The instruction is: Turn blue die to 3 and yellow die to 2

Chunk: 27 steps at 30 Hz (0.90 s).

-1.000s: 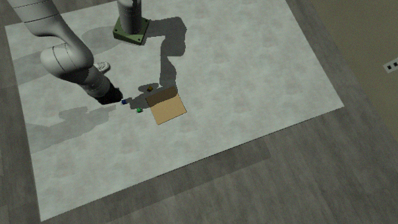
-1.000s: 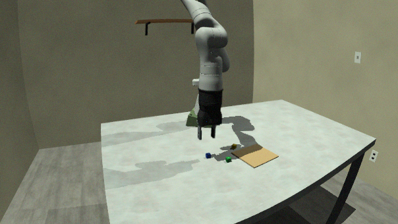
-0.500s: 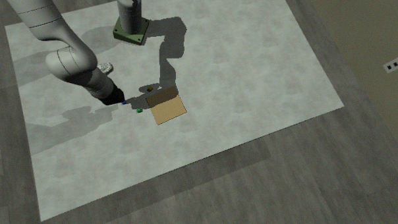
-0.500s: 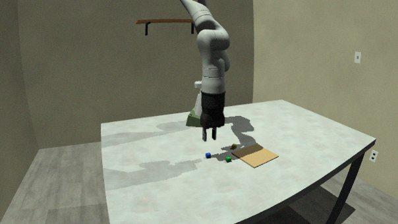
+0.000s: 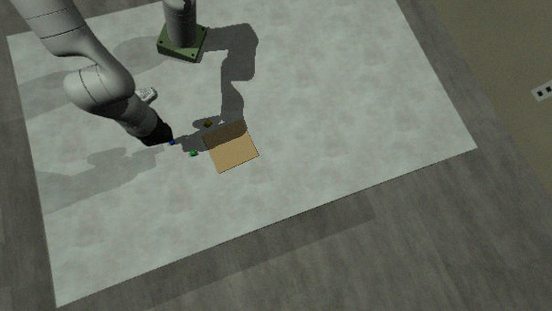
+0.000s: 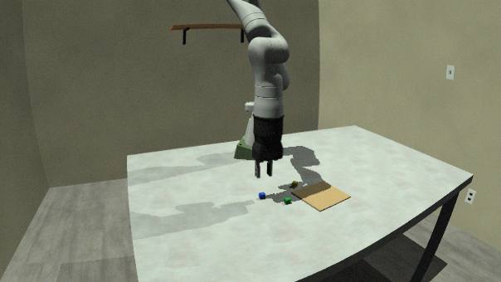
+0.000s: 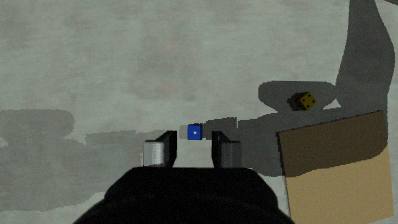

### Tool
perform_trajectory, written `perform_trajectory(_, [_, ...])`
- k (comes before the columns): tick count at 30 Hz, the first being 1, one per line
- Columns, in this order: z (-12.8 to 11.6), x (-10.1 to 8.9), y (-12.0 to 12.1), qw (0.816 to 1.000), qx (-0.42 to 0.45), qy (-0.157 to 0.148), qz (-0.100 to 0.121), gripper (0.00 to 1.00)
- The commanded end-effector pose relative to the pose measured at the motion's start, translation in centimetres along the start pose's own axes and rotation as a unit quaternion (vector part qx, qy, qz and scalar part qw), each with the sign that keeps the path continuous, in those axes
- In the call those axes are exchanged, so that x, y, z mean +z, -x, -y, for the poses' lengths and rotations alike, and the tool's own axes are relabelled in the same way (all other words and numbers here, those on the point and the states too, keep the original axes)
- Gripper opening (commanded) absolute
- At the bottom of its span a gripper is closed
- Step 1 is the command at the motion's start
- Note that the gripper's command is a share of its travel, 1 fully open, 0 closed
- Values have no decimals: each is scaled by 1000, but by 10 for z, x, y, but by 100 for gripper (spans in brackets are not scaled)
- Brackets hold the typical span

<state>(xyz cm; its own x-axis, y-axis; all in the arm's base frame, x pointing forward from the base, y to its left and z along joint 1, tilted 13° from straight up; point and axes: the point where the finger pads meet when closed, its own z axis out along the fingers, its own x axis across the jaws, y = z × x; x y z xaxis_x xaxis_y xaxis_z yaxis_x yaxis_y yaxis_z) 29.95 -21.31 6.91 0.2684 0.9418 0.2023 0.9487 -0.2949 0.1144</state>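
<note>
The blue die [image 7: 194, 132] lies on the table left of the mat, with one pip on top; it also shows in the exterior and top views [image 6: 261, 195] [image 5: 172, 143]. My gripper [image 6: 263, 169] hangs straight above it, partly open and empty, its fingers framing the die from well above. The yellow die [image 7: 305, 101] [image 6: 294, 182] lies in shadow on the table just behind the mat. The green die [image 6: 287, 201] lies on the table by the mat's left edge. The tan mat [image 6: 321, 195] lies flat with no die on it.
The arm's green base [image 5: 181, 43] stands at the back of the table. The arm's shadow covers the back part of the mat [image 5: 230, 145]. A wooden shelf [image 6: 206, 28] hangs on the back wall.
</note>
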Motion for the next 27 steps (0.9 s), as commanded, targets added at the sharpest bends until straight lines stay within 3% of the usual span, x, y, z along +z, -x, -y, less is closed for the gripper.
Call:
perform_trajectory(1, [0, 0, 0, 1000, 0, 1, 0, 64])
perform_trajectory(27, [0, 12, 0, 1000, 0, 1, 0, 64])
